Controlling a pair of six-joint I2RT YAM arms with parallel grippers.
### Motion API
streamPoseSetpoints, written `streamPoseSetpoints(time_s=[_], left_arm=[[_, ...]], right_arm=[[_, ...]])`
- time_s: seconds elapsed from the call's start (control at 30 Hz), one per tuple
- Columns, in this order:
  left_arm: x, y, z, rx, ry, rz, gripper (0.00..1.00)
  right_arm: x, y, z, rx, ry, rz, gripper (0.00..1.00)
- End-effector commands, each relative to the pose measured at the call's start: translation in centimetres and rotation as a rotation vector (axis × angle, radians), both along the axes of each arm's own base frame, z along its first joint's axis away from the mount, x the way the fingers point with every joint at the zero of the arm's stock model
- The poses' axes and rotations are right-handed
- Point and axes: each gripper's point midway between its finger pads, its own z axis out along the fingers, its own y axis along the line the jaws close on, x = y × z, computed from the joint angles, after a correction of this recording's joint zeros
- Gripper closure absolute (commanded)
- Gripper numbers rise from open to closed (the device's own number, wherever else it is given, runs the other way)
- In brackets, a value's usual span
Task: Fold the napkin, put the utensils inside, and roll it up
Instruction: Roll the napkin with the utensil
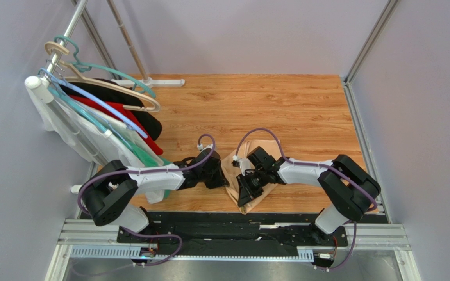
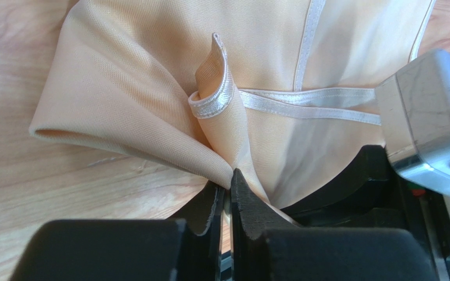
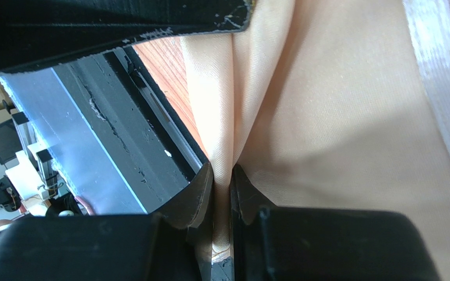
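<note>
The peach-beige napkin (image 1: 234,168) lies bunched on the wooden table between my two grippers. My left gripper (image 1: 224,178) reaches in from the left. In the left wrist view its jaws (image 2: 228,177) stand almost together, pinching a raised fold of the napkin (image 2: 151,76) at their tips; a white hem strip (image 2: 303,108) crosses the cloth. My right gripper (image 1: 244,193) sits at the napkin's near corner. In the right wrist view it (image 3: 222,175) is shut on a pleat of the napkin (image 3: 339,117) that runs down between the pads. The utensils are out of view.
A rack of hangers with white, red and black garments (image 1: 110,117) stands at the left. The black base rail (image 1: 233,225) runs along the near table edge. The right arm's silver housing (image 2: 427,117) sits close to my left gripper. Grey walls surround the table (image 1: 280,105).
</note>
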Motion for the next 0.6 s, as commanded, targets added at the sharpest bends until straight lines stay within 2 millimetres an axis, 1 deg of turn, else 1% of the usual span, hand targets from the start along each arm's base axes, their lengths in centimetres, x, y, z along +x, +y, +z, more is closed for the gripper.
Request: streamPoseSetpoints(time_s=[0.0, 0.07, 0.1, 0.13, 0.2, 0.23, 0.3, 0.33, 0.37, 0.43, 0.5, 0.53, 0.57], left_arm=[[-0.6, 1.1, -1.8, 0.108, 0.041, -0.028, 0.98], [-0.6, 1.1, -1.9, 0.115, 0.048, -0.031, 1.0], [-0.7, 1.1, -1.8, 0.118, 0.052, -0.036, 1.0], [-0.7, 1.0, -1.9, 0.121, 0.056, -0.041, 1.0], [-0.8, 0.9, -1.8, 0.126, 0.061, -0.054, 1.0], [-0.7, 0.9, -1.9, 0.129, 0.065, -0.054, 1.0], [-0.7, 0.8, -1.7, 0.123, 0.068, -0.059, 1.0], [-0.7, 0.8, -1.9, 0.125, 0.076, -0.061, 1.0], [-0.7, 0.7, -1.9, 0.122, 0.079, -0.062, 1.0], [-0.8, 0.6, -2.0, 0.117, 0.092, -0.065, 1.0], [-0.9, 0.7, -1.9, 0.119, 0.098, -0.069, 1.0], [-0.9, 0.6, -1.8, 0.118, 0.096, -0.074, 1.0], [-0.8, 0.6, -1.7, 0.114, 0.098, -0.076, 1.0]], right_arm=[[2.2, -1.0, -1.7, -0.073, -0.138, -0.007, 1.0], [2.4, -1.0, -1.4, -0.078, -0.145, -0.01, 0.99], [2.5, -1.1, -1.4, -0.092, -0.15, -0.015, 0.96], [2.7, -1.2, -1.4, -0.098, -0.154, -0.02, 0.89], [2.9, -1.2, -1.0, -0.103, -0.162, -0.026, 0.8], [2.9, -1.3, -0.8, -0.104, -0.164, -0.029, 0.69], [3.1, -1.5, -0.1, -0.11, -0.181, -0.045, 0.63], [3.3, -1.5, 0.2, -0.112, -0.189, -0.053, 0.55], [3.4, -1.6, 0.5, -0.115, -0.198, -0.056, 0.51], [3.7, -1.8, 1.5, -0.121, -0.219, -0.068, 0.46], [3.9, -2.1, 2.3, -0.132, -0.24, -0.082, 0.44], [4.1, -2.1, 3.0, -0.124, -0.261, -0.087, 0.39], [4.4, -2.1, 3.6, -0.124, -0.278, -0.098, 0.38]])
